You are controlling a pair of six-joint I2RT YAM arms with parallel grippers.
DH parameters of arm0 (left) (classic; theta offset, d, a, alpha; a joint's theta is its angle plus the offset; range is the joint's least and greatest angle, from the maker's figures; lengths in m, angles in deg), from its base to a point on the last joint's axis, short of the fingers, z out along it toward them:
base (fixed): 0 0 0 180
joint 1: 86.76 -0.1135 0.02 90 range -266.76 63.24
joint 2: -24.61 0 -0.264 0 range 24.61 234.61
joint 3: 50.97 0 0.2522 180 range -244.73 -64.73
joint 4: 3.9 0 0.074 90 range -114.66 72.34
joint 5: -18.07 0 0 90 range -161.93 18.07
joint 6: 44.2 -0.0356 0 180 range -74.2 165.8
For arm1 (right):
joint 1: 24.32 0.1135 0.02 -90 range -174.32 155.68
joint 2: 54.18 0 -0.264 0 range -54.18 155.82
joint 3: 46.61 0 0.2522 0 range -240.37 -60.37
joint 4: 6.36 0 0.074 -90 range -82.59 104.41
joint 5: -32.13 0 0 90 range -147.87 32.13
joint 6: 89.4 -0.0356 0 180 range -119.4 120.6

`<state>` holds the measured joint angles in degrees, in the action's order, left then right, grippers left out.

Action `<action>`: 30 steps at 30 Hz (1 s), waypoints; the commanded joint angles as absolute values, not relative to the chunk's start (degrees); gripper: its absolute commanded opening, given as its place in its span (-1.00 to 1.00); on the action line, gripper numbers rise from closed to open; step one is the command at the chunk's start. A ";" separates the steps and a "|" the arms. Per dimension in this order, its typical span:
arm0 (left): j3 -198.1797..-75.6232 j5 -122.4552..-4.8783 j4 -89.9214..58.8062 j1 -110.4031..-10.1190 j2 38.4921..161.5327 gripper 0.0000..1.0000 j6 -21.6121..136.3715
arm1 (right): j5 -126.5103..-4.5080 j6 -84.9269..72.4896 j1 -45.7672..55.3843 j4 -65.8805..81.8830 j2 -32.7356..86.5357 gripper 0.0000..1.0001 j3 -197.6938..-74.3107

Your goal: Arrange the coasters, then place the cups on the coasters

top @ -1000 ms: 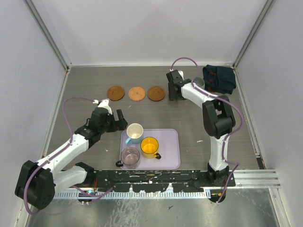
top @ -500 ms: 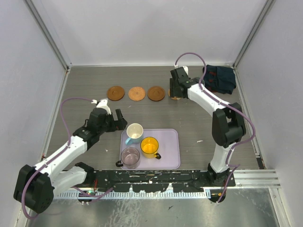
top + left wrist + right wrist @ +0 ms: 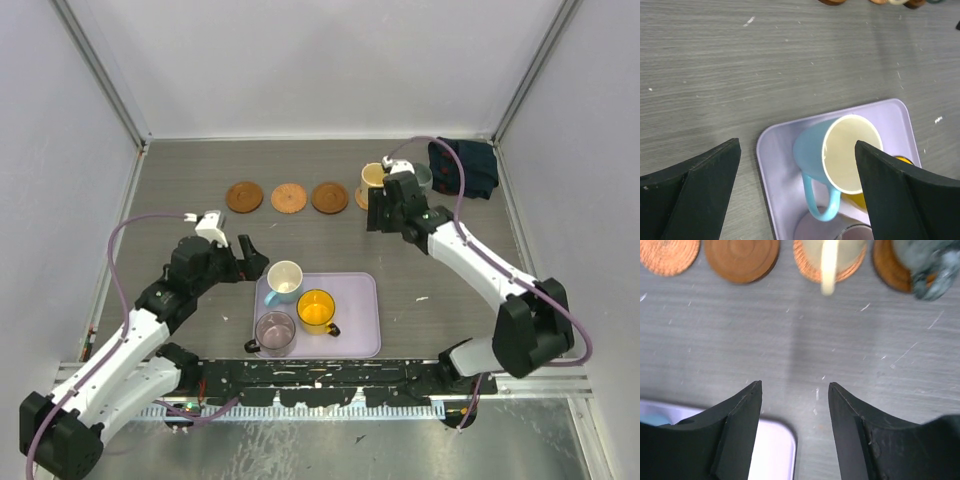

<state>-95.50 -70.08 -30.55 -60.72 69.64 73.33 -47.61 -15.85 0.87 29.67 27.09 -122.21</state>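
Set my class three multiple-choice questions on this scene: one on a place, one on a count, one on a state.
1. Where does the light blue cup stand? A on the tray; B on a coaster; C inside another cup.
2. How many coasters carry no cup? A one; B three; C five.
3. How is the left hand? A shut on a cup; B open, empty; C out of sight.
Answers: 1 A, it sits in the tray's far left corner; 2 B, three discs lie bare; 3 B, its fingers spread wide.

Grey wood-grain table (image 3: 740,60) looks matt and scuffed — light orange coasters (image 3: 665,252) rough, woven-looking; light blue cup (image 3: 807,150) and lavender tray (image 3: 774,155) smooth.
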 commanded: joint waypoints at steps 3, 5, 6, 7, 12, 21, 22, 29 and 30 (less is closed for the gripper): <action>-94.74 -68.02 -35.01 -56.92 66.39 0.96 72.81 | -46.17 -16.94 12.40 27.79 19.27 0.25 -115.67; -94.53 -68.09 -36.38 -55.63 65.59 0.96 73.04 | -44.01 -17.66 17.14 29.04 18.56 0.28 -114.80; -94.53 -68.31 -37.05 -54.95 65.12 0.96 73.05 | -43.30 -18.01 19.13 29.62 18.25 0.29 -114.38; -94.46 -68.39 -37.78 -54.28 64.61 0.96 73.05 | -42.91 -18.30 20.64 30.00 17.91 0.29 -114.04; -94.60 -69.14 -39.26 -51.89 63.84 0.96 74.19 | -44.84 -18.40 26.16 31.45 15.83 0.30 -113.31; -94.70 -68.63 -41.41 -47.78 62.61 0.96 75.16 | -53.39 -17.82 32.19 36.92 8.84 0.35 -111.21; -94.82 -68.74 -41.92 -47.30 62.46 0.96 75.27 | -53.54 -18.02 32.95 37.24 8.42 0.38 -110.58; -95.08 -70.46 -44.64 -43.14 62.22 0.96 76.28 | -52.20 -20.42 39.94 38.64 8.96 0.40 -108.26; -95.00 -71.02 -44.76 -42.57 62.33 0.96 76.44 | -51.68 -20.66 40.80 38.91 9.19 0.40 -108.14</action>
